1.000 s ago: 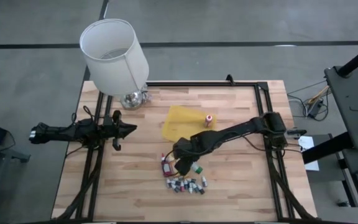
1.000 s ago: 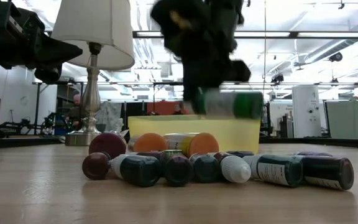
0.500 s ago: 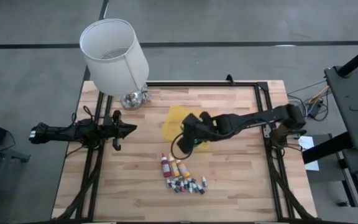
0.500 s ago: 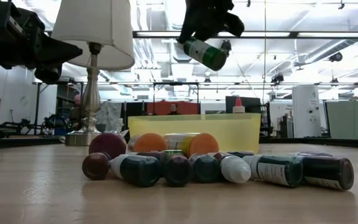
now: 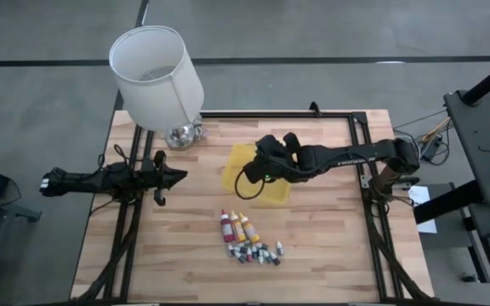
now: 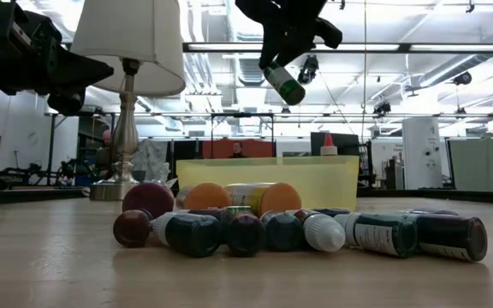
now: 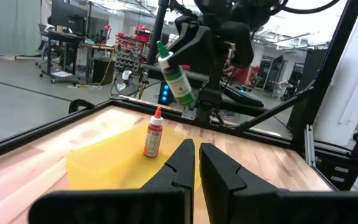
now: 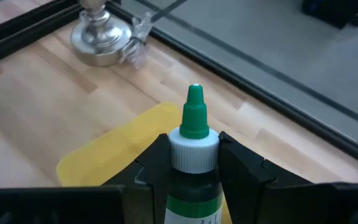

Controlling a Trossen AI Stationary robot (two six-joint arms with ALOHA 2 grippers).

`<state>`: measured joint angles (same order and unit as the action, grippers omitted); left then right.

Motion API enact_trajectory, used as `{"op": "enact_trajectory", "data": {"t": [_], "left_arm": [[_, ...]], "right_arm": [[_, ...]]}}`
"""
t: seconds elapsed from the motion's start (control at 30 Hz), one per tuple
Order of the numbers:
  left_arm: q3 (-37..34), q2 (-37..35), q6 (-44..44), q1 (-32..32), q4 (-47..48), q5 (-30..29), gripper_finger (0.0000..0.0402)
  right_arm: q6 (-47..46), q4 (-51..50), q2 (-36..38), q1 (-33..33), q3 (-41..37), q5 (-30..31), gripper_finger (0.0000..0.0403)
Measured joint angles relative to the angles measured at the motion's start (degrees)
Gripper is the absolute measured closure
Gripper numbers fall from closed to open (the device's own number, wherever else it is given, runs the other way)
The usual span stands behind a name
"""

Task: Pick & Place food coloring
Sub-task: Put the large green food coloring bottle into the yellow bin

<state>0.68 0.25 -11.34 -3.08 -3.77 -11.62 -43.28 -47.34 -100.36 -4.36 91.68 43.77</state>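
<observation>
The right end effector (image 5: 266,167) hangs above the yellow tray (image 5: 238,163), its fingers (image 8: 241,168) pinching a green-capped food coloring bottle (image 6: 284,83) by the neck, held tilted and clear of the tray. Nearest the low camera, on the pale wooden worktop (image 5: 185,246), a cluster of tiny mixed-colour vials (image 6: 315,231) lies on its side, mostly bottoms toward the lens. Just behind them rest three larger squeeze bottles (image 5: 238,227) in red, orange and yellow, side by side. Beyond those sits the tray, and inside it a red bottle (image 7: 153,139) stands upright. Farther back, at the worktop's far left corner, a lamp (image 5: 158,78) with a white shade rises from a shiny metal base (image 8: 100,42). The left end effector (image 5: 175,177) waits at the worktop's left edge, well apart from the bottles, its fingers (image 7: 180,163) pressed together. A black frame borders the worktop. The room behind is a large workshop with bright ceiling lights, racks, screens and grey floor.
</observation>
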Motion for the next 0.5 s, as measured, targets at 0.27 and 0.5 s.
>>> {"op": "enact_trajectory", "data": {"t": [0.27,0.5], "left_arm": [[0.0,0.0,0.0,0.0,0.0,0.0,0.0401],[0.0,0.0,0.0,0.0,0.0,0.0,0.0402]], "right_arm": [[-0.1,0.2,0.0,-0.3,-0.1,0.8,0.0298],[-0.2,1.8,3.1,-2.8,-0.6,2.5,0.0298]]}}
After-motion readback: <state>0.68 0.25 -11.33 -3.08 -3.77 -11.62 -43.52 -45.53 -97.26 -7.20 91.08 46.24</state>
